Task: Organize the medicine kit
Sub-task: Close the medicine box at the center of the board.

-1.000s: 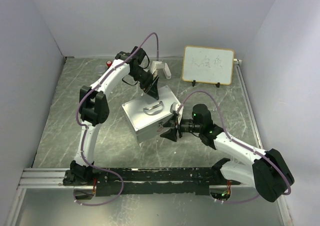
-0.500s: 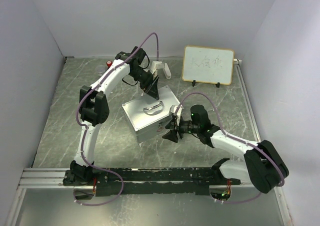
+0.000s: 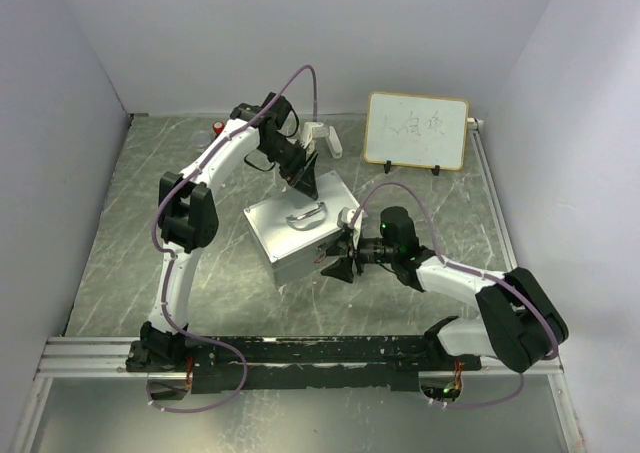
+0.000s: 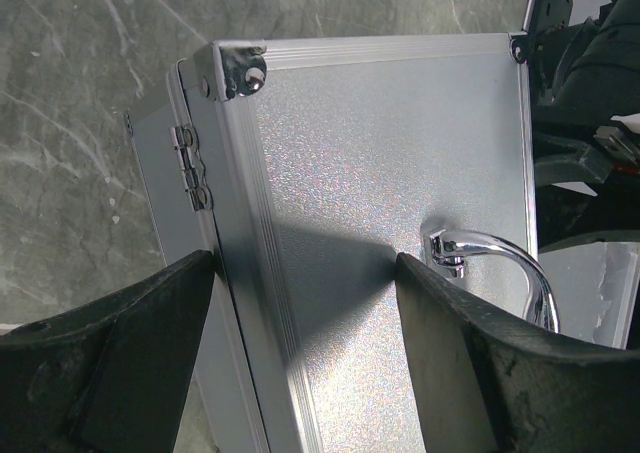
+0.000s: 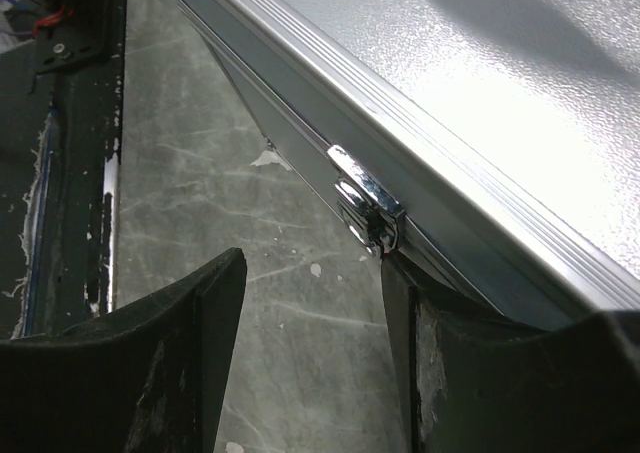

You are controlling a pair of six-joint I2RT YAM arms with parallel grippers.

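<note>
The silver aluminium medicine case (image 3: 297, 228) lies closed on the table, with a chrome handle (image 3: 307, 214) on its lid. My left gripper (image 3: 307, 181) is open and straddles the case's back hinged edge (image 4: 205, 188); the lid (image 4: 390, 173) shows between its fingers, the handle beyond the right one. My right gripper (image 3: 337, 267) is open at the case's front side. Its right finger (image 5: 470, 373) touches the case just below a chrome latch (image 5: 368, 211); the left finger (image 5: 150, 363) hangs over bare table.
A small whiteboard (image 3: 417, 131) stands at the back right. A white object (image 3: 322, 137) and a small red item (image 3: 218, 127) lie at the back. A black rail (image 3: 300, 358) runs along the near edge. Walls close in on three sides.
My right arm has drawn in toward the case, its elbow moving left and toward the back, and its gripper has stayed at the front latch. The left arm and case have not moved.
</note>
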